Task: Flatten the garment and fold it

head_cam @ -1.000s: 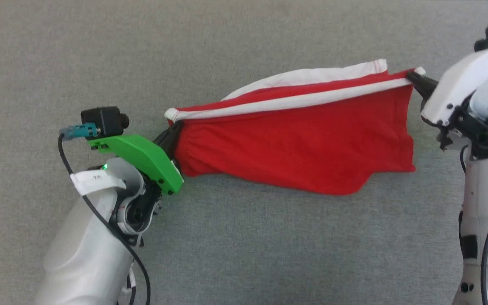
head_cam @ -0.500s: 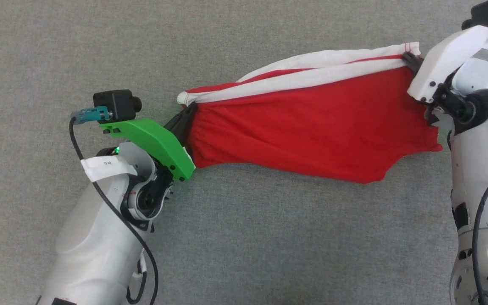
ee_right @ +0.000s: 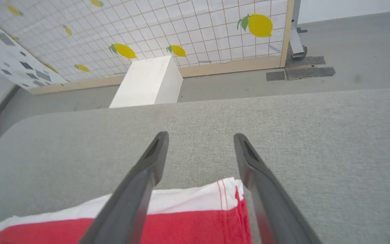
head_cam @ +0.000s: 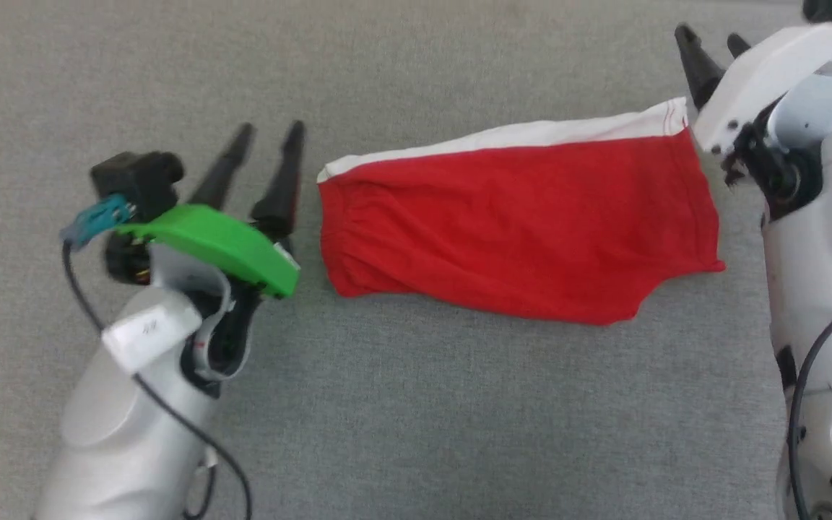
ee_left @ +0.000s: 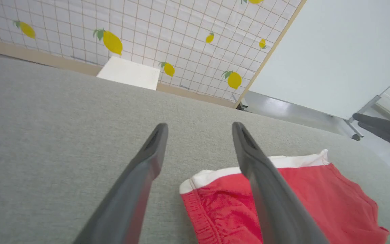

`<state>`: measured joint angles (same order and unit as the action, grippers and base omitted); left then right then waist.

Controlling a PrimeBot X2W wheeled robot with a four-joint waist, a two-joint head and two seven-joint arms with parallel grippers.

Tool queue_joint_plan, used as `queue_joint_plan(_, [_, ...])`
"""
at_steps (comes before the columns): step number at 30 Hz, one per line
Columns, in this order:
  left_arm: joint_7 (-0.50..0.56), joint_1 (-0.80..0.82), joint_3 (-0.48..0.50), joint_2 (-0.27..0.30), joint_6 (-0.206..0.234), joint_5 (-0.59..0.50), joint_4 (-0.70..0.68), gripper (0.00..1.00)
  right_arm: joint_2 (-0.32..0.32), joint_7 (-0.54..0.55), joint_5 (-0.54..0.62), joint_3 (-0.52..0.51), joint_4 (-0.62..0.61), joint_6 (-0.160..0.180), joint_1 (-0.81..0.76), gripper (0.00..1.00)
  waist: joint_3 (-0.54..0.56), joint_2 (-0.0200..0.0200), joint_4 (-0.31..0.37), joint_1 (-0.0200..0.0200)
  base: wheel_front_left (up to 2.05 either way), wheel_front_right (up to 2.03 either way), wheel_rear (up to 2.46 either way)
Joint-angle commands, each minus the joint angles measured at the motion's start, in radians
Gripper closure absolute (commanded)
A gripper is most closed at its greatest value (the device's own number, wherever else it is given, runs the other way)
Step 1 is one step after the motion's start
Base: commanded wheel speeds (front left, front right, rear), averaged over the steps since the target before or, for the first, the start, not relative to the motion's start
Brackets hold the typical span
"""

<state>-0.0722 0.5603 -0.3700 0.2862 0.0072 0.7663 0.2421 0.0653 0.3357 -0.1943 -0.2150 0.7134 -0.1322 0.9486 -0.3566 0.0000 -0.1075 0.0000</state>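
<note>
Here we go: the garment (head_cam: 517, 224) lies spread across the middle of the head view on the grey surface (head_cam: 416, 404). It is red, with its white band (head_cam: 517, 133) running along the upper edge and its gathered end (head_cam: 333, 217) at the left.

My left gripper (head_cam: 269, 130) sits just left of that gathered end. Its fingers are spread with nothing between them, and they point up the frame with a slight lean right. The forearm climbs from the lower left, with the green bracket (head_cam: 221, 245) over the wrist.

My right gripper (head_cam: 708, 36) is at the upper right, also parted and empty, with its tips past the garment's upper right corner. In the right wrist view that white corner lies low between my two fingers. Neither finger touches the cloth.

I judge the flattening nearly done. The cloth looks smooth, but the lower edge slants and a corner (head_cam: 705, 266) juts out at the lower right.

To do the fold well, I reckon I should square that lower edge first. Then I'd take matching corners at each end, pinching both layers of this thin, stretchy fabric. I'd lift both sides evenly so the white band comes over straight, without dragging the whole piece along the surface.
</note>
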Motion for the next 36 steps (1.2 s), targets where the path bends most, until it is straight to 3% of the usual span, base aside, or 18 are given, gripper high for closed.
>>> queue_joint_plan(1, [-0.051,-0.035,-0.006,0.029,0.024,-0.061,-0.018,0.00,0.031,0.011,0.044,0.035,-0.021,0.002,-0.052,0.00,0.057,0.0000,0.015,0.0000,0.00,0.00,0.00])
queue_joint_plan(5, [-0.150,-0.122,-0.037,0.083,0.107,-0.222,-0.074,0.00,0.079,0.127,0.113,0.115,-0.085,0.002,-0.178,0.00,0.105,0.0000,0.024,0.0000,0.00,0.00,0.00])
queue_joint_plan(10, [-0.176,-0.250,-0.029,0.081,0.174,-0.260,-0.150,0.00,0.087,0.277,0.112,0.163,-0.200,0.002,-0.322,0.00,0.123,0.0000,0.028,0.0000,0.00,0.00,0.00])
queue_joint_plan(16, [-0.180,-0.313,-0.027,0.078,0.191,-0.255,-0.194,0.00,0.065,0.341,0.127,0.175,-0.275,0.002,-0.405,0.00,0.103,0.0000,0.011,0.0000,0.00,0.00,0.00])
queue_joint_plan(26, [-0.160,-0.288,-0.059,0.072,0.174,-0.256,-0.204,0.00,0.039,0.330,0.186,0.160,-0.206,0.002,-0.399,0.00,0.044,0.0000,-0.026,0.0000,0.00,0.00,0.00])
queue_joint_plan(27, [-0.156,-0.287,-0.062,0.073,0.173,-0.255,-0.203,0.00,0.040,0.337,0.187,0.162,-0.195,0.002,-0.398,0.11,0.043,0.0000,-0.026,0.0000,0.00,0.00,0.00])
queue_joint_plan(28, [-0.154,-0.287,-0.065,0.073,0.171,-0.254,-0.203,0.00,0.040,0.343,0.183,0.165,-0.186,0.002,-0.396,0.71,0.043,0.0000,-0.026,0.0000,0.00,0.00,0.00])
queue_joint_plan(29, [-0.150,-0.287,-0.068,0.073,0.169,-0.253,-0.203,0.00,0.042,0.343,0.180,0.167,-0.181,0.002,-0.395,1.00,0.043,0.0000,-0.025,0.0000,0.00,0.00,0.00])
queue_joint_plan(36, [-0.070,-0.283,-0.102,0.056,0.151,-0.214,-0.215,0.00,0.059,0.314,0.132,0.190,-0.179,0.002,-0.388,1.00,0.065,0.0000,-0.007,0.0000,0.00,0.00,0.00])
